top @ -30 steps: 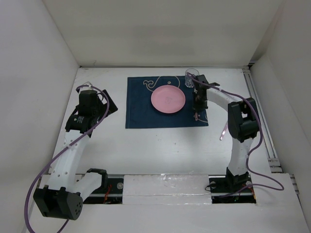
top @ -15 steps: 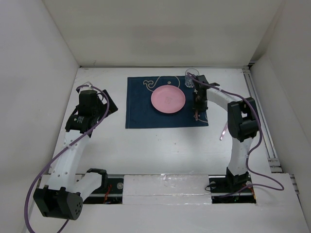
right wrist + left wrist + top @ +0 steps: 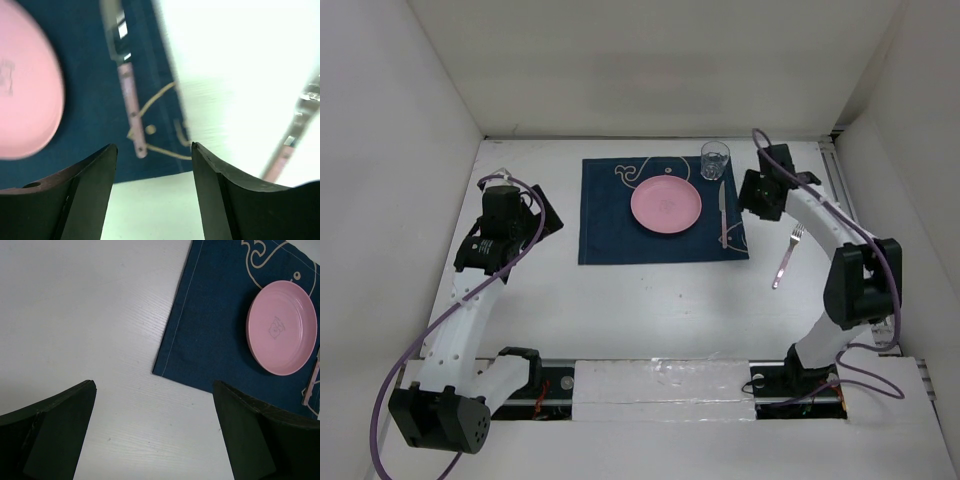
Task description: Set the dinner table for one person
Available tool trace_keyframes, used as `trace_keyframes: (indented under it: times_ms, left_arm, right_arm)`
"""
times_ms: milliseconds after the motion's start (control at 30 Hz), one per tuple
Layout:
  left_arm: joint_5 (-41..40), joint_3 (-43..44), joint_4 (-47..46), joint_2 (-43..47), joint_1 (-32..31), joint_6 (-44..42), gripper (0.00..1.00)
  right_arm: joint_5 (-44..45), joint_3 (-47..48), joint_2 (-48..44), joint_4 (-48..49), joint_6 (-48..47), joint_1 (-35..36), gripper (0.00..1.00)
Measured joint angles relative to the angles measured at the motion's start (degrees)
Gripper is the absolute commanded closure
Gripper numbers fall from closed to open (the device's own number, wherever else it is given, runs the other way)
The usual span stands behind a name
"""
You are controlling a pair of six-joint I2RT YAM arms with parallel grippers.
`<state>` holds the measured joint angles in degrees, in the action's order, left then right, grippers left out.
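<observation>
The white dinner table [image 3: 620, 300] carries a navy placemat [image 3: 605, 215] with a pink plate [image 3: 665, 205] on it. A pink-handled knife [image 3: 723, 215] lies on the mat just right of the plate. A clear glass [image 3: 714, 160] stands at the mat's far right corner. A fork [image 3: 787, 255] lies on the bare table to the right of the mat. My right gripper [image 3: 758, 200] hovers open between knife [image 3: 131, 110] and fork [image 3: 295, 135], holding nothing. My left gripper [image 3: 154, 385] is open over bare table, left of the mat [image 3: 215, 325].
White walls close in the table on the left, back and right. A metal rail [image 3: 860, 250] runs along the right edge. Both arm bases sit on the near edge strip [image 3: 660, 385].
My right gripper opened, released the knife and pulled away to the right of the mat. The knife now lies uncovered beside the plate. The left arm has not moved.
</observation>
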<state>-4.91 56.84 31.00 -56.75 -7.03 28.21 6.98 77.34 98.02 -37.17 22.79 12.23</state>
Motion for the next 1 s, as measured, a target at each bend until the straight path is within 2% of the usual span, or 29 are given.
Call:
trace_keyframes:
  times_ms: [100,367,567,733,800,833,933,1000]
  left_arm:
    - [0.0,0.0,0.0,0.1,0.0,-0.1,0.00]
    - [0.2,0.0,0.0,0.9,0.0,-0.2,0.00]
    - [0.4,0.0,0.0,1.2,0.0,-0.2,0.00]
    - [0.4,0.0,-0.1,2.1,0.0,-0.2,0.00]
    - [0.3,0.0,-0.1,2.6,0.0,-0.2,0.00]
    - [0.3,0.0,-0.1,2.8,0.0,-0.2,0.00]
    - [0.3,0.0,-0.1,3.0,0.0,-0.2,0.00]
    - [0.3,0.0,-0.1,3.0,0.0,-0.2,0.00]
  right_arm:
    - [0.8,-3.5,-3.7,2.4,2.4,-5.4,0.34]
    - [-0.5,-22.1,-12.1,5.9,8.6,-19.6,0.35]
    - [-1.2,-24.2,-12.6,6.7,9.7,-21.2,0.35]
    - [-1.2,-25.0,-7.3,7.6,10.0,-21.1,0.41]
    - [-1.2,-23.9,-5.1,8.1,9.8,-21.1,0.48]
    - [-1.0,-23.5,-4.6,8.3,9.8,-21.1,0.71]
    - [-1.5,-23.0,-3.9,9.1,9.3,-21.1,1.00]
    - [-1.9,-23.0,-4.1,9.3,9.6,-21.2,1.00]
